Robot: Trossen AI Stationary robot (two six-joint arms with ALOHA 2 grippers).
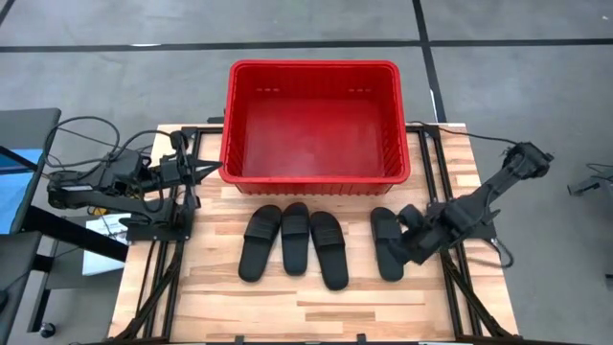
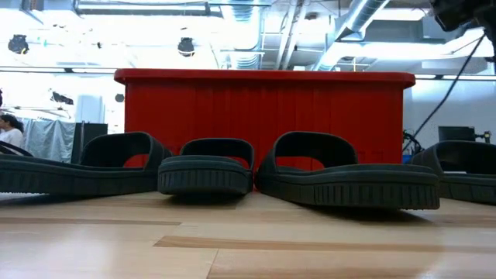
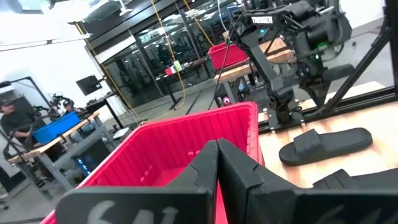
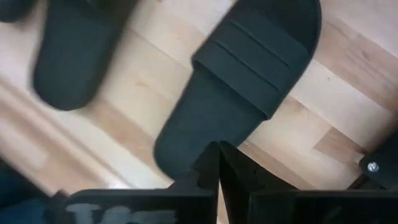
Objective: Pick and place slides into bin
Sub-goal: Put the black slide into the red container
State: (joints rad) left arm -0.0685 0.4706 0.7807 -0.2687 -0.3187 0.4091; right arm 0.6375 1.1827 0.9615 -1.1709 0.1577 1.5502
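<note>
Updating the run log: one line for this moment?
four black slide sandals on table | red plastic basket empty | right end effector shut over rightmost | left parked

We find no legible text, label or number anywhere except TROSSEN on the right arm; pale marks on the wrist mounts stay unreadable.

My fingers (image 3: 217, 168) pressed together, no gap, nothing between them. Red bin (image 3: 186, 140) directly ahead at 12 o'clock, ribbed wall facing me. One black slide (image 3: 326, 144) flat on the wooden tabletop (image 3: 373, 158) at 2 o'clock. Other arm (image 3: 292, 50) beyond it. A person (image 3: 11, 121) at 9 o'clock, at a bench.
</note>
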